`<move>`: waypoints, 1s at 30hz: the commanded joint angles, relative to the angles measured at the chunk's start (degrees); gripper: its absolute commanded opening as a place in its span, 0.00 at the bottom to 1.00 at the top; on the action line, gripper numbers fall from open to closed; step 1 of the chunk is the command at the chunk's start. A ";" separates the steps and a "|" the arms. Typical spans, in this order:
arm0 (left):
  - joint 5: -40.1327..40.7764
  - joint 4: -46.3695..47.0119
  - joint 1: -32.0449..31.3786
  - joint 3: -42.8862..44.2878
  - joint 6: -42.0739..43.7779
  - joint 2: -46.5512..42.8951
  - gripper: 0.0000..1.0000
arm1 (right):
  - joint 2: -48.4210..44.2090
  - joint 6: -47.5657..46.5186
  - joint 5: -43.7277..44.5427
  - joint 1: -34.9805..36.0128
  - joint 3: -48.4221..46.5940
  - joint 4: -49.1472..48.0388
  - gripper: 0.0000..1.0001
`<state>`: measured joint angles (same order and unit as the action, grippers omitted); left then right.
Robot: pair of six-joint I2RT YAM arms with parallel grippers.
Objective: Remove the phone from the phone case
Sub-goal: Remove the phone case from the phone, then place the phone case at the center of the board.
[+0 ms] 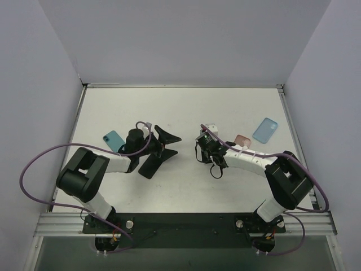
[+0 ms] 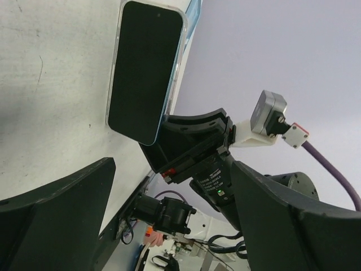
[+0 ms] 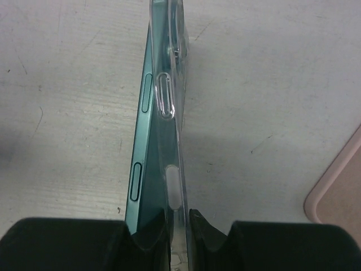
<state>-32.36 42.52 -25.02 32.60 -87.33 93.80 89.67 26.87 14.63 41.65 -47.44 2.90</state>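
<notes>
The phone point(image 3: 140, 141), green-edged with a dark screen point(image 2: 145, 68), stands on its edge above the table. Its side has come partly away from the clear phone case point(image 3: 171, 107), leaving a wedge-shaped gap between them. My right gripper point(image 3: 179, 217) is shut on the wall of the case, and the phone's edge lies just outside its left finger. In the top view that gripper point(image 1: 205, 140) is at mid-table. My left gripper point(image 1: 163, 149) stands wide open to the left of it. The screen faces its fingers point(image 2: 56, 214) and nothing is between them.
A teal case point(image 1: 114, 140) lies beside the left arm. A pink case point(image 1: 242, 139) lies just right of the right gripper, its corner showing in the right wrist view point(image 3: 338, 192). A light blue case point(image 1: 265, 130) lies further right, near the table's edge.
</notes>
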 commanded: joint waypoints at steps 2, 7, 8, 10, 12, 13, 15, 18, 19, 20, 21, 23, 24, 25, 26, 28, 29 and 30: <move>-0.69 -0.15 -2.14 2.55 4.00 0.68 0.94 | 5.16 2.66 -3.20 -2.88 2.61 -2.37 0.15; -0.16 -1.56 -3.81 4.14 6.11 3.40 0.94 | 9.12 2.83 -5.40 -4.29 2.88 -6.05 0.15; -0.07 -2.44 -4.42 5.44 6.99 3.84 0.94 | 9.56 2.75 -5.84 -4.56 2.79 -6.23 0.16; 0.28 -6.21 -5.04 7.47 10.33 5.25 0.94 | 10.44 2.40 -7.16 -5.08 2.70 -6.67 0.15; 0.28 -7.97 -5.92 9.84 12.87 6.91 0.94 | 9.74 2.05 -7.60 -5.26 3.32 -7.20 0.13; 0.11 -8.07 -6.10 10.55 13.41 7.45 0.93 | 9.39 1.96 -7.86 -5.52 3.58 -7.38 0.12; 0.19 -10.60 -6.53 13.08 16.47 8.76 0.92 | 8.34 1.69 -8.74 -6.05 4.02 -7.29 0.09; 1.68 -17.96 -7.59 16.34 23.13 9.56 0.91 | 6.93 1.17 -9.88 -6.93 4.20 -6.59 0.07; 2.21 -19.83 -7.85 18.70 25.08 9.56 0.91 | 6.58 0.82 -10.58 -7.11 4.20 -6.24 0.07; 2.91 -22.20 -8.20 19.95 27.19 9.56 0.91 | 6.40 0.73 -11.20 -7.72 4.02 -5.89 0.07; 3.70 -27.09 -8.73 21.00 31.56 9.39 0.91 | 6.14 0.64 -11.81 -8.16 3.67 -4.93 0.07; 7.82 -32.04 -10.40 24.25 35.89 8.68 0.91 | 5.69 0.55 -13.04 -8.95 3.32 -4.39 0.07; 9.23 -36.59 -11.01 25.57 39.83 8.68 0.91 | 5.00 0.37 -13.23 -9.04 3.32 -4.22 0.07; 12.12 -38.63 -11.89 27.76 41.35 8.94 0.91 | 4.82 0.37 -13.31 -9.04 3.41 -4.13 0.07; 13.10 -40.13 -12.25 28.91 42.75 9.29 0.91 | 4.55 0.20 -13.75 -9.13 3.41 -4.13 0.06; 13.81 -42.43 -12.43 30.50 44.52 10.96 0.90 | 4.20 0.20 -13.84 -9.39 3.32 -3.86 0.06; 13.99 -42.43 -12.43 31.29 44.70 11.40 0.89 | 4.11 0.20 -14.02 -9.57 3.32 -3.78 0.06; 14.08 -42.43 -12.43 31.30 44.44 11.49 0.89 | 3.59 0.37 -14.28 -9.83 3.41 -3.60 0.06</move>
<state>-22.39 6.28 -37.21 60.16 -49.91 104.14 94.72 28.16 1.76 32.58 -45.74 -8.51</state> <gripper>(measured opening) 0.899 0.081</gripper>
